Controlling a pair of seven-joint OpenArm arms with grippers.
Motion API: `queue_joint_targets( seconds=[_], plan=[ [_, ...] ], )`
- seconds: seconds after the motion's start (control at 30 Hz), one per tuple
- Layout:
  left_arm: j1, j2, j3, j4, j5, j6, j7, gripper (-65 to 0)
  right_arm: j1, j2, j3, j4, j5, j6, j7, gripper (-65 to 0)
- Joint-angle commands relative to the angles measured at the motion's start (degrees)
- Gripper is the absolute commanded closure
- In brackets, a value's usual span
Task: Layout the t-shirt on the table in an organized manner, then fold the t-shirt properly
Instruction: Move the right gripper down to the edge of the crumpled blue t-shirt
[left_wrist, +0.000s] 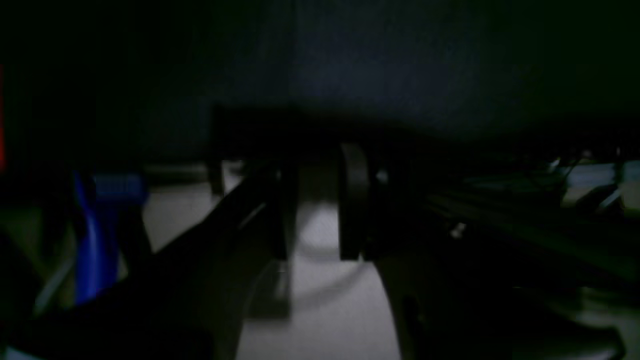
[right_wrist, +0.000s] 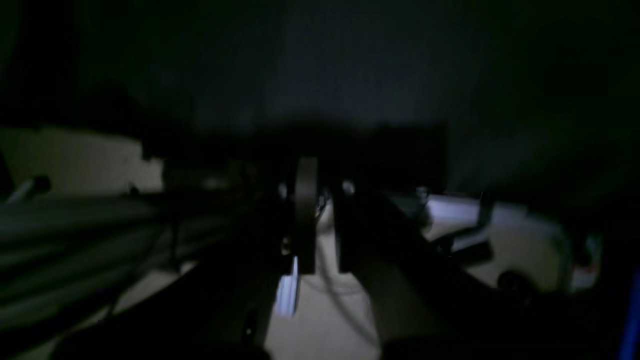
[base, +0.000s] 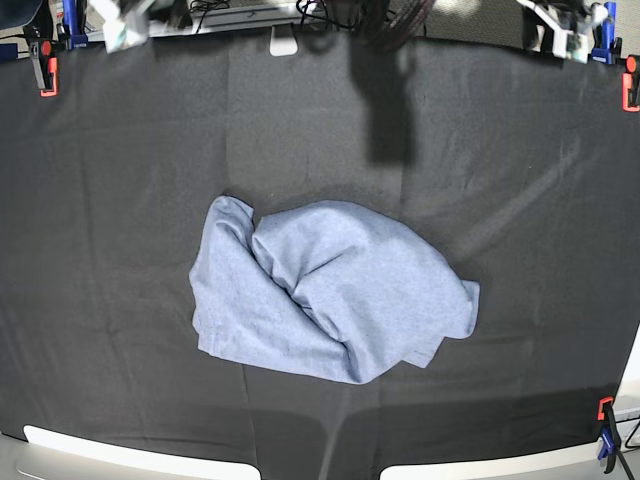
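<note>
Item one, the table (base: 120, 140): from the base view I see black cloth covering nearly the whole frame, creased in long faint lines.

Item two, the t-shirt (base: 330, 295): light blue-grey, lying crumpled near the middle of the table, a little toward my far edge. It is bunched into a rough oval with a deep fold running diagonally through it and one flap turned over at the upper left. I can make out no lettering on the side that faces up. Neither arm touches it.

Item three, the clamps: orange ones (base: 45, 75) at the near corners and a blue-and-orange one (base: 606, 440) at the far corner.

Item four, the left gripper (left_wrist: 320, 215): in its dim wrist view I see the two dark fingers standing apart with pale floor showing through the gap, nothing between them.

Item five, the right gripper (right_wrist: 322, 220): its wrist view is just as dark; the fingers stand close with only a narrow slit between them, and I see nothing held there.
</note>
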Motion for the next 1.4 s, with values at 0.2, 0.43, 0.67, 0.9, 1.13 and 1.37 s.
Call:
queue_joint_targets(
  seconds=[0.2,0.43,0.67,0.9,1.13,1.37],
  plan=[
    [-5.07,-1.11,-1.14,7.32,-0.28,0.04,5.40,-13.0,4.04,0.42,6.67,7.34,0.46,0.17,-0.48,-5.8],
    [-12.00,-1.14,-1.14,8.07,-0.26,0.02,7.74,-13.0,12.37,0.37,7.34,7.45,0.20,0.17,-5.07,-34.7],
    [-17.46,-1.14,-1.09,8.07,-0.24,-0.20,7.85,-13.3,23.80,-0.87,7.23,7.41,0.24,0.09,-16.13,-35.1],
    [-20.44,-1.14,-1.09,8.07,-0.26,-0.20,8.85,-13.2,31.08,-3.32,4.63,3.34,-1.09,0.09,-16.55,-35.1],
    [-20.41,-1.11,-1.09,8.07,-0.26,-0.17,8.83,-13.2,42.32,-3.58,-6.49,-10.58,-9.31,-1.92,-19.43,-35.1],
    [-20.41,-1.11,-1.09,8.07,-0.26,-0.17,8.83,-13.2,50.58,-6.23,-10.69,-17.53,-12.11,-2.47,-21.73,-35.1]
  ],
)
